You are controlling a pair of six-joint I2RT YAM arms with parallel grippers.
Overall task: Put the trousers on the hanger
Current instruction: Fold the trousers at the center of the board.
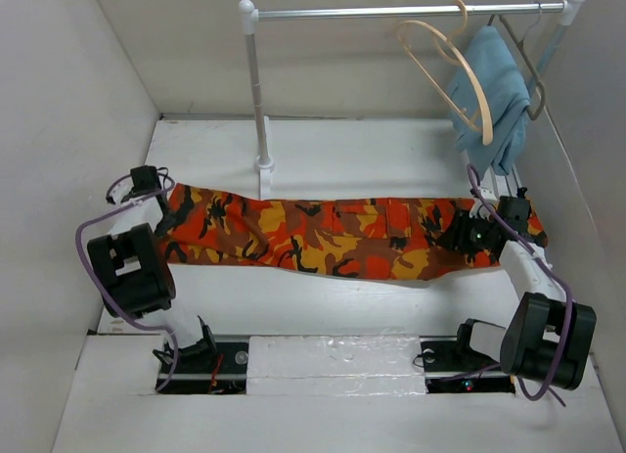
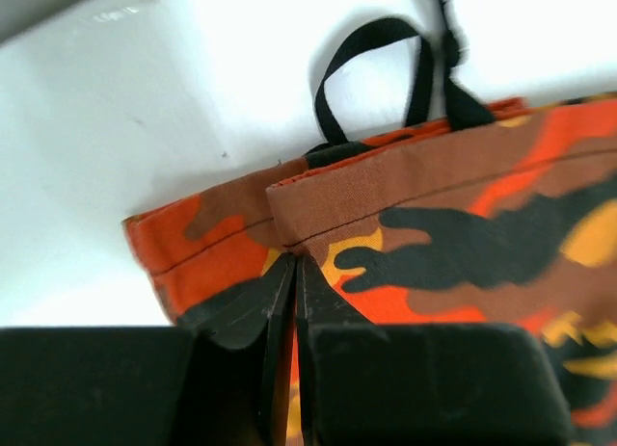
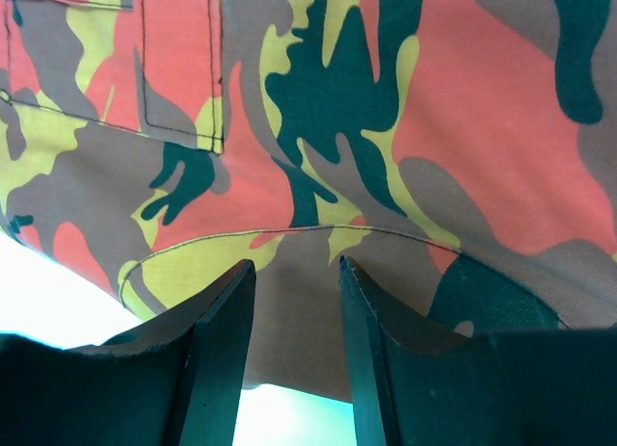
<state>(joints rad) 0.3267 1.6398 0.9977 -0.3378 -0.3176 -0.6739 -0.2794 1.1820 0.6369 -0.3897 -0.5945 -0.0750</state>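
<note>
Left claw [image 2: 295,273]: jaws all but closed, only a sliver of orange cloth showing between them. We read that as a pinch on the hem of the trousers [image 1: 323,238], at the end nr the left edge of the worktop [image 1: 323,145].

Right claw [image 3: 296,263]: jaws partway apart, a narrow-to-medium gap. It sits over the cloth at the opposite end, nr the right edge. Cloth fills the gap and looks flat, w/ no pinch visible.

Trousers: camo print in orange, red, yellow and dk brown. They lie flat, lengthwise from left edge to right edge, across the middle of the worktop. We judge they are spread like this so each claw can take one end and lift them level.

Black tie loop [image 2: 421,80]: sticks out past the hem and lies loose on the white top.

Stitched pocket [image 3: 178,61]: seen just right of the middle.

Hanger [image 1: 484,125]: tan wood. Its hook is on the rail [image 1: 391,11] above the far right corner, well apart from the trousers and carrying nothing. Hanging there, its lower bar is free for draping.

Blue cloth [image 1: 494,91]: hangs just beside the hanger; not part of the job.

Brands, labels, writing: none legible in any view.
</note>
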